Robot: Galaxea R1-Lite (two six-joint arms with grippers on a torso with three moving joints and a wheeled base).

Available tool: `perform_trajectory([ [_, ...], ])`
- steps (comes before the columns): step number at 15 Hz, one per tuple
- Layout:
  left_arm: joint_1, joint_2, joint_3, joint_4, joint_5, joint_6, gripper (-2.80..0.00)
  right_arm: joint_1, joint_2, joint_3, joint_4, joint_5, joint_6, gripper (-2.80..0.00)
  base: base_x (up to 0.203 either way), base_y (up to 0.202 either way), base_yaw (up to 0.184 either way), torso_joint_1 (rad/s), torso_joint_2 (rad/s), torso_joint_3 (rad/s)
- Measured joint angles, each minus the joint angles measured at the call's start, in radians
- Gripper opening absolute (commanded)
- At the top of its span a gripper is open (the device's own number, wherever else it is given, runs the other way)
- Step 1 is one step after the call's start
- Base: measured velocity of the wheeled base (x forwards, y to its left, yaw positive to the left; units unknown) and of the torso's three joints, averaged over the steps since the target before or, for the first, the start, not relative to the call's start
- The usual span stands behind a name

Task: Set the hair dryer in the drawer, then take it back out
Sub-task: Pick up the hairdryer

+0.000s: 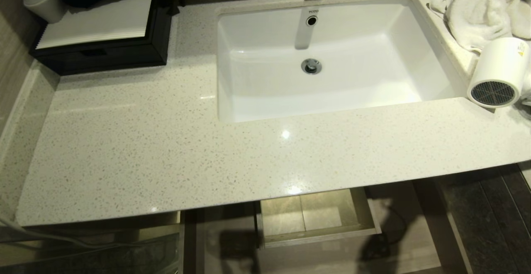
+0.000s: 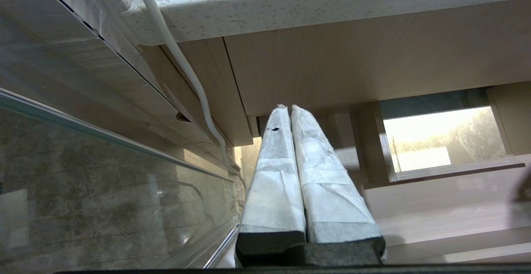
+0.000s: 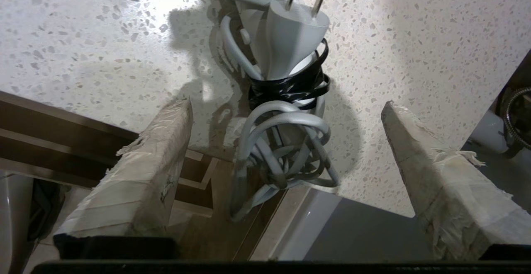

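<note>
The left gripper (image 2: 289,107), its two paper-wrapped fingers (image 2: 274,174) pressed together with nothing between them, hangs parked below the speckled pale stone countertop (image 1: 166,149), beside a glass panel (image 2: 83,191) and in front of the wood-grain cabinet front (image 2: 352,71); a thin white cable (image 2: 178,58) runs down past the counter's edge there. Neither arm shows in the head view.

Taking the rectangular white basin (image 1: 332,87) sunk in the countertop as the landmark: to its left, at the back of the counter, stands a black box topped with white paper (image 1: 103,33), with a white cup (image 1: 43,1) on the far side of that box. Below the basin, under the counter's front edge, the shallow light-brown wood-grain drawer (image 1: 319,234) stands pulled open, and what shows of its inside holds nothing. To the right of the basin lies a white fluffy towel (image 1: 481,8), and just in front of it the white plastic hair dryer (image 1: 500,69) rests on the counter, its dark mesh grille facing the front edge.

The right gripper (image 3: 286,104) is over the counter's edge with its taped fingers (image 3: 153,162) spread wide apart, gripping nothing. Between them lies the dryer's grey coiled cord (image 3: 282,158), bound with a black tie, its two-pin plug (image 3: 296,37) lying on the stone.
</note>
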Motion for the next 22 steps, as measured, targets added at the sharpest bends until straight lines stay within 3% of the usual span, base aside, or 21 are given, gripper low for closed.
perform_trajectory([
  [6,0.0,0.0,0.0,0.0,0.0,0.0,-2.8,-0.001,0.099,-0.052,0.009,0.063,0.002,0.0,0.0,0.0,0.0,0.0,0.0,0.0],
  [20,0.0,0.0,0.0,0.0,0.0,0.0,-2.8,0.04,0.216,-0.068,-0.005,0.096,0.001,0.0,0.0,0.0,0.0,0.0,0.0,0.0],
  [21,0.0,0.0,0.0,0.0,0.0,0.0,-2.8,0.042,0.22,-0.068,-0.006,0.103,0.001,-2.8,0.0,0.0,0.0,0.0,0.0,0.0],
  [22,0.0,0.0,0.0,0.0,0.0,0.0,-2.8,0.043,0.223,-0.068,-0.007,0.104,-0.002,-2.8,0.0,0.0,0.0,0.0,0.0,0.0],
])
